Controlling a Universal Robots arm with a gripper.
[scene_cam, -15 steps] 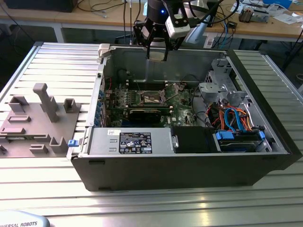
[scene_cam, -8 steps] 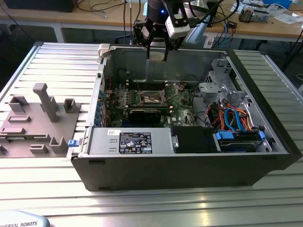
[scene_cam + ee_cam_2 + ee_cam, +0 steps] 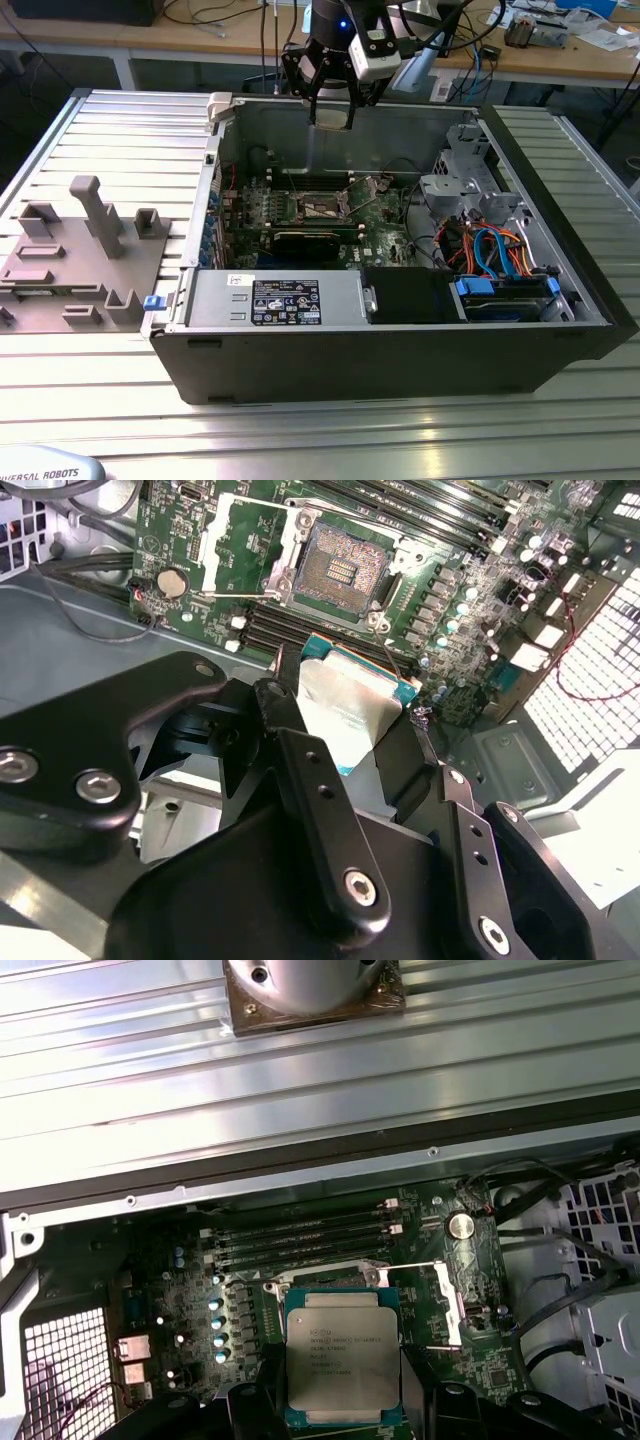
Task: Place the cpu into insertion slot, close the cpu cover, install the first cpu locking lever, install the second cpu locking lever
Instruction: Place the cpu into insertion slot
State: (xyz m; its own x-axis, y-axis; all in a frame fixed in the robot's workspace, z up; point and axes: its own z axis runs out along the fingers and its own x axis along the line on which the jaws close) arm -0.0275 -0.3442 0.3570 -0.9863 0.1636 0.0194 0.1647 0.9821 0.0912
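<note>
One gripper (image 3: 332,118) hangs over the open black computer case (image 3: 400,355), at about twelve o'clock of the case's opening in the exterior view. Its fingers (image 3: 305,765) are drawn in narrow on the cpu (image 3: 352,708) and clamp the chip by two opposite edges. In the first wrist view the cpu (image 3: 341,1352) shows its silvery-grey top face, sitting level between the black fingers (image 3: 250,1405). The chip is held above the board and is not touching the insertion slot (image 3: 340,568). That slot lies uncovered on the green motherboard (image 3: 470,590), with its dark contact field exposed inside a silvery rim. In the exterior view the insertion slot (image 3: 322,208) sits near the middle of the case floor, at about six o'clock from the gripper. The cpu cover (image 3: 232,538) is swung open just beside the slot and does not lie over it. In the exterior view the cover (image 3: 376,186) stands at about two o'clock from the slot. A grey fixture block (image 3: 80,260) rests on the ribbed metal table (image 3: 300,430), at nine o'clock of the case and just beside it.
</note>
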